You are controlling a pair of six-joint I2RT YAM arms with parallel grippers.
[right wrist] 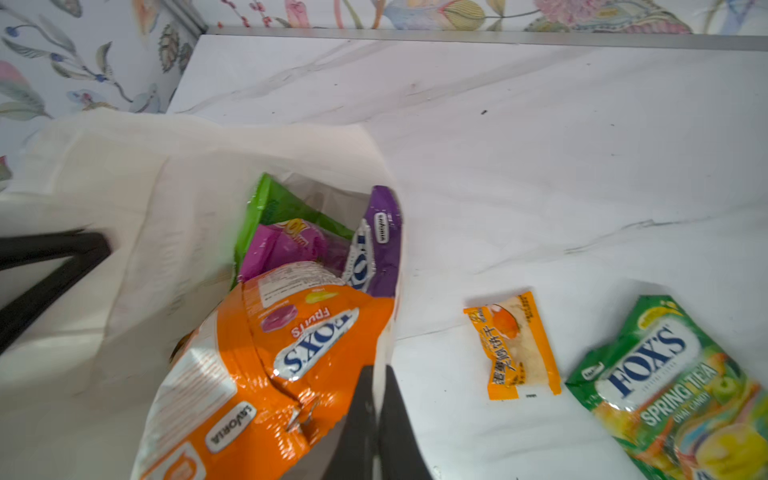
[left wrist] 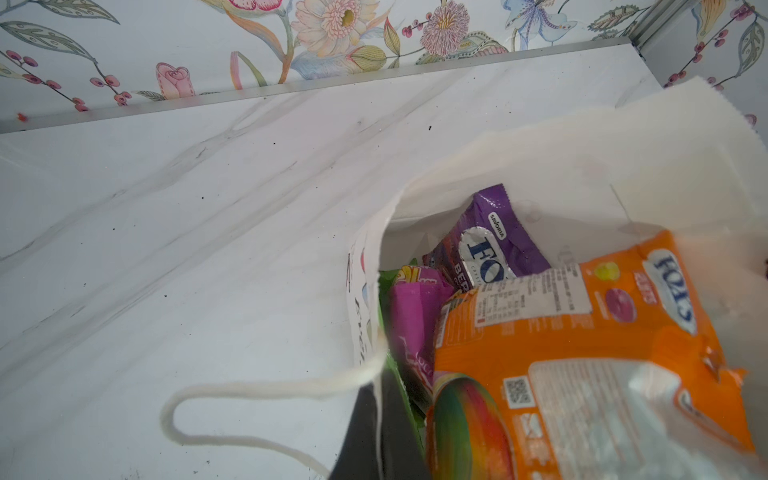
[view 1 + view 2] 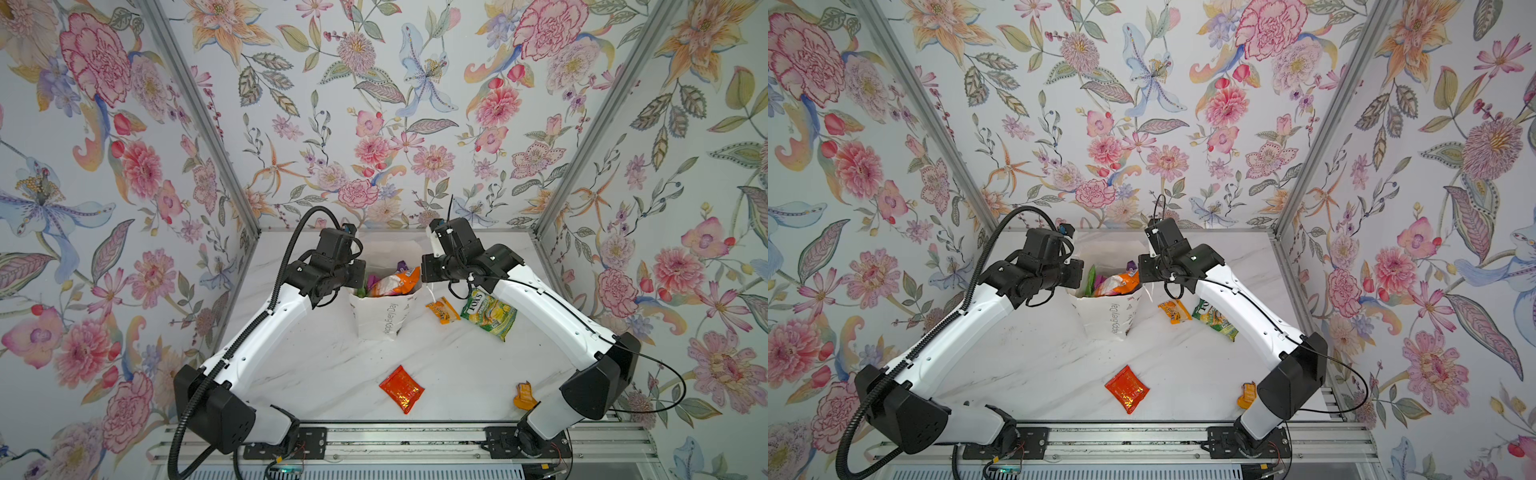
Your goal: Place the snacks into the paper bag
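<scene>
**Pinching the bag rim from both sides**

Paper bag [image 3: 380, 322] stands upright on the white marble table [image 3: 324, 374], at the far middle, between the two arms. Grey lettering on its near wall.

Left gripper [image 2: 379, 378]: the two dark fingers [image 2: 361, 436] are closed together on the bag's left rim, with only the thin paper edge between them. A white cord handle [image 2: 249, 390] loops out from that rim and sticks out in the air above the table.

Right gripper [image 1: 380, 374]: fingers [image 1: 401, 436] likewise pressed together on the bag's right rim, paper sandwiched between. In both top views the fingers themselves are hidden under the wrists.

Inside the bag:
- orange FOX'S bag [image 3: 395, 284] on top, tilted, filling much of the mouth, one end up against the right rim
- purple FOX'S packet [image 2: 494, 237] behind it, on the far side
- magenta packet [image 1: 282, 249] lower down, toward the left wall
- green chips bag [image 1: 282, 199] under and behind the magenta one, only partly seen

On the table, outside:
- small orange sachet [image 3: 442, 310] flat, just right of the bag, not touching it
- green FOX'S bag [image 3: 490, 316] just right of that sachet, partly under the right arm [image 3: 540, 307] in a top view
- red-orange foil pack [image 3: 402, 388] alone near the near edge, middle, well apart from the bag
- second orange sachet [image 3: 524, 395] at the near right, beside the right arm's base, crumpled
</scene>
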